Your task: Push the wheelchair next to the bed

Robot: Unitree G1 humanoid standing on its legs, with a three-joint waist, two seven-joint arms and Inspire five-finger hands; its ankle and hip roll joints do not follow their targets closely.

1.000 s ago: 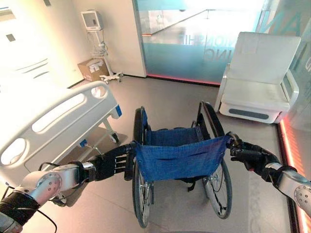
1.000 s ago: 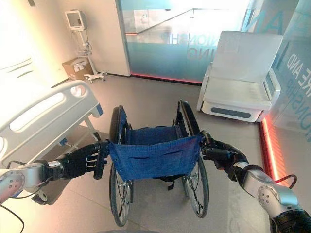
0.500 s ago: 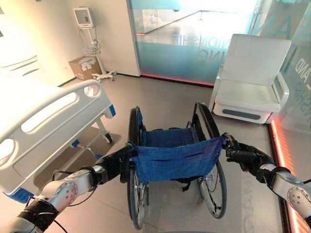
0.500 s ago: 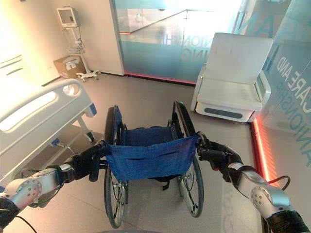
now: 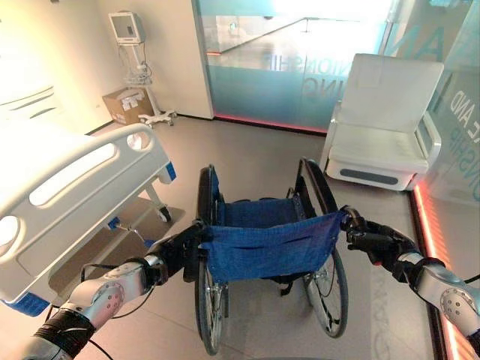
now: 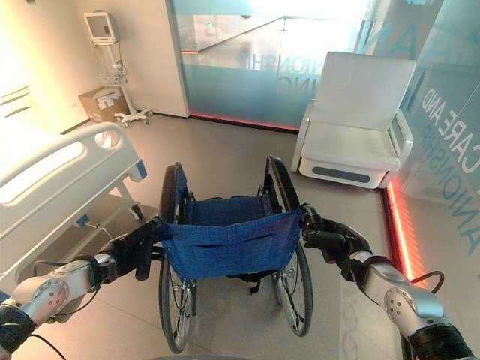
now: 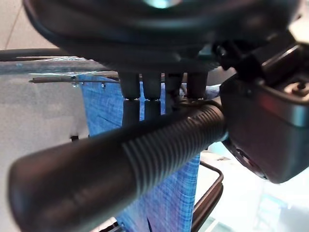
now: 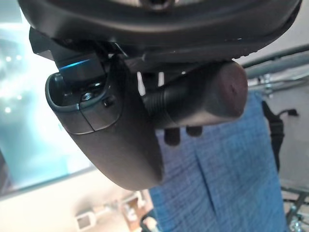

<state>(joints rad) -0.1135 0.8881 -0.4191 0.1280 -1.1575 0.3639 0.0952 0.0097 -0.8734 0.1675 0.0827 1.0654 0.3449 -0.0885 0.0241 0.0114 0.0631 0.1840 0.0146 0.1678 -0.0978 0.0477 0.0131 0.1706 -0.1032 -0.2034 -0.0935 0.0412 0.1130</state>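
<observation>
Ward floor, bed point(image 5: 75, 195) off to the wheelchair's point(image 5: 266, 251) left and slightly ahead — I've got left hand point(image 5: 176, 251) and right hand point(image 5: 375, 240) both curled round its push handles, chair pointing past the bed — needs leftward steer.

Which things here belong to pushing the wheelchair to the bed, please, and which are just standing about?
Job: wheelchair, bed, left hand and right hand gripping its handles.
Standing about: white armchair, monitor stand, cardboard box.

The bed point(image 5: 67, 187) is cut off at the left edge, and the wheelchair point(image 5: 262, 247) hides its own footrests.
</observation>
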